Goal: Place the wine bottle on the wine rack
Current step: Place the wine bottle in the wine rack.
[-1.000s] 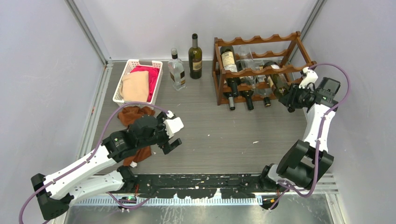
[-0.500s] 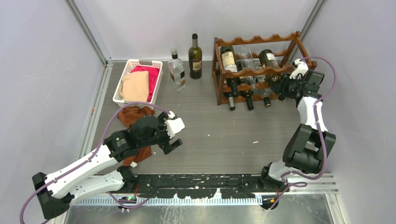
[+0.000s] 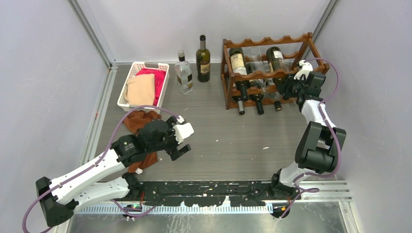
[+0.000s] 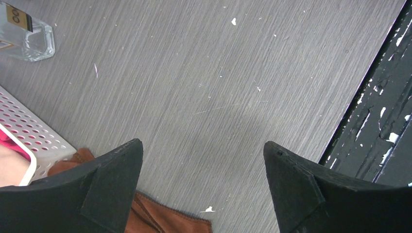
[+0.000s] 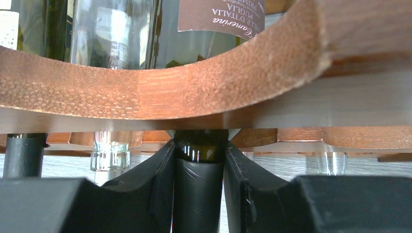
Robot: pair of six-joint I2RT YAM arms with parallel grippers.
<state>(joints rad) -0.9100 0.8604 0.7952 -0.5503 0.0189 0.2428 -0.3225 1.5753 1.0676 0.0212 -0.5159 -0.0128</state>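
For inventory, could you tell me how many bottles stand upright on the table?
2: a clear bottle by the basket, a dark bottle beside it; the rack may hide others.

Left claw (image 4: 201, 144) agape, right claw (image 5: 199, 150) clenched.

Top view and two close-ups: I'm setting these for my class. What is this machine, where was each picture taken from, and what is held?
A robot's left arm and right arm are bolted to a table. The wide picture looks down from above; the close-ups come from wrist cameras. On the table: a wine rack, a dark bottle, a clear bottle, a white basket and a brown cloth. The right gripper holds a wine bottle by its neck at the rack; the left gripper is open, empty.
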